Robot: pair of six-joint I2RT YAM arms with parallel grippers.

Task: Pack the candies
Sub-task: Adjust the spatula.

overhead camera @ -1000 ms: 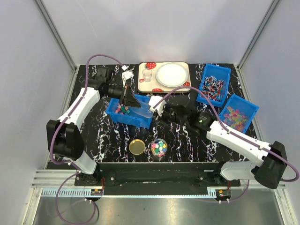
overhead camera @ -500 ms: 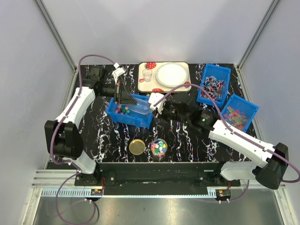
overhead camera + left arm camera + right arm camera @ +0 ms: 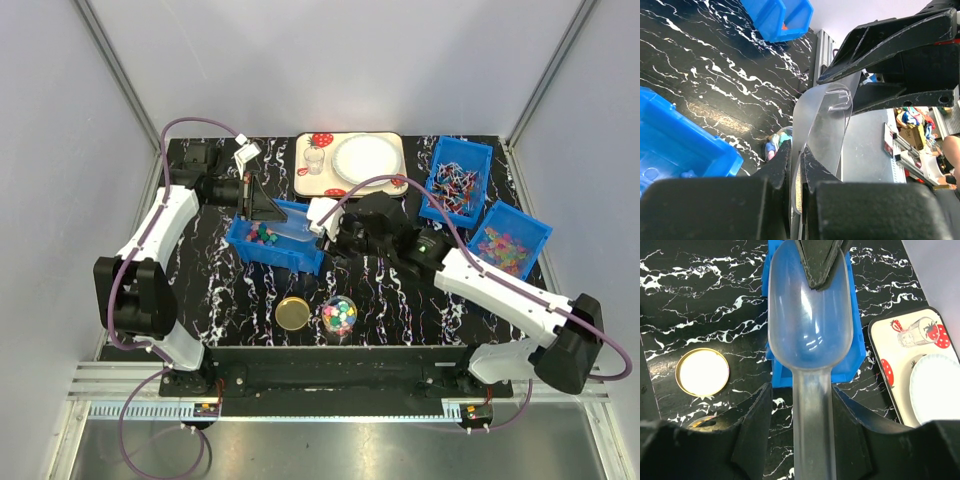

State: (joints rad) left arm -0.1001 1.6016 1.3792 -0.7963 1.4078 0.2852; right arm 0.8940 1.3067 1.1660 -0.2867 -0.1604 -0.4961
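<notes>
A blue bin (image 3: 300, 256) left of centre holds a few mixed-colour candies (image 3: 262, 235). A small clear jar (image 3: 339, 315) full of candies stands near the front, its gold lid (image 3: 293, 313) beside it. My left gripper (image 3: 262, 205) is shut on the rim of a clear plastic scoop (image 3: 297, 232) above the bin; the left wrist view shows the scoop's thin wall (image 3: 822, 125) pinched between its jaws. My right gripper (image 3: 802, 390) is open, with the scoop's handle (image 3: 812, 410) lying between its fingers and a gap on one side. The scoop's bowl (image 3: 807, 315) is empty.
A white tray (image 3: 308, 185) with a plate and a glass sits at the back. Two blue bins stand at the right, one with thin stick sweets (image 3: 457, 182) and one with translucent pastel sweets (image 3: 505, 245). The lid also shows in the right wrist view (image 3: 702, 373).
My right gripper has opened wider, with its fingers on either side of the handle. My left gripper has drawn back slightly to the left with the scoop.
</notes>
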